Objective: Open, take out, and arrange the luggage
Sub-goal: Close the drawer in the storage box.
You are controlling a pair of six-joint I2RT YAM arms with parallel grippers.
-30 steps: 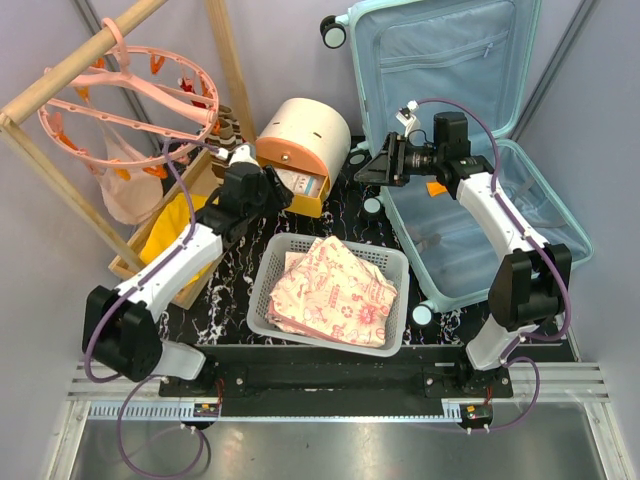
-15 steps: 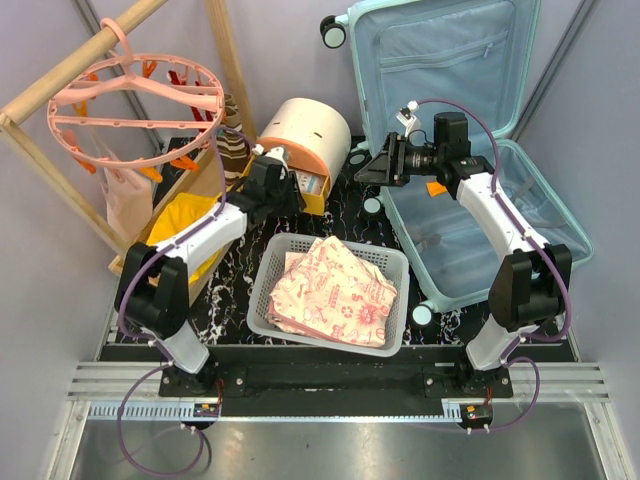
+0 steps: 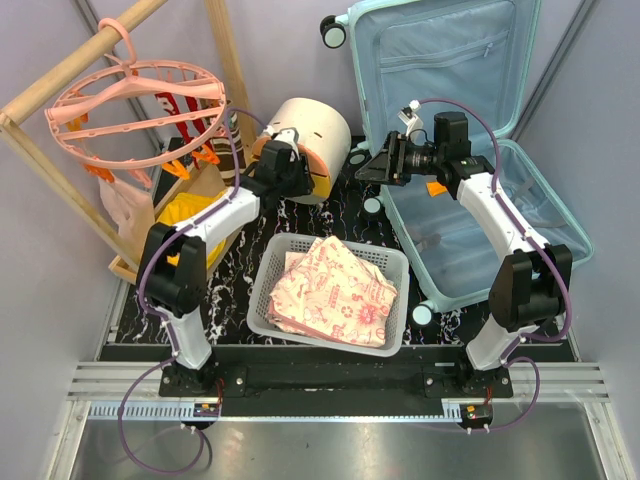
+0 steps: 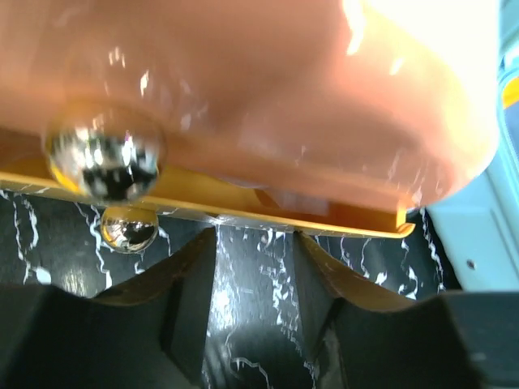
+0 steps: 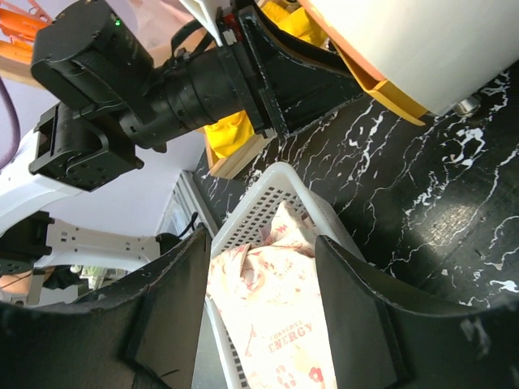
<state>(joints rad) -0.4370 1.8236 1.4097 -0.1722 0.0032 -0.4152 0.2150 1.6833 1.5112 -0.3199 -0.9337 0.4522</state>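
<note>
Top view: the luggage (image 3: 455, 70) occupies 1 to 3 o'clock and lies opened. It is a pale mint hard shell, ribbed, with rounded corners. The lid stands upright and shows light blue fabric lining with a zip pocket. The lower half lies flat at the edge of the black, white-veined table (image 3: 345, 215), with black-and-white wheels at its corners. The right gripper (image 3: 362, 170) hangs just beside the shell's left rim. The left gripper (image 3: 292, 172) is at the cream-and-orange rounded drawer box (image 3: 310, 125) near 12 o'clock. At centre a white perforated basket (image 3: 262, 290) holds folded pink-patterned cloth (image 3: 335, 290). At 10 o'clock a pink round clip hanger (image 3: 130, 95) hangs from a wooden rail (image 3: 60, 75). Left wrist view: the black fingers (image 4: 186, 308) are spread with only marbled table between them; beyond the tips are a glossy orange drawer face and a chrome ball (image 4: 105, 158). Right wrist view: the fingers (image 5: 174, 300) are spread and grip nothing; basket mesh and cloth lie below.
</note>
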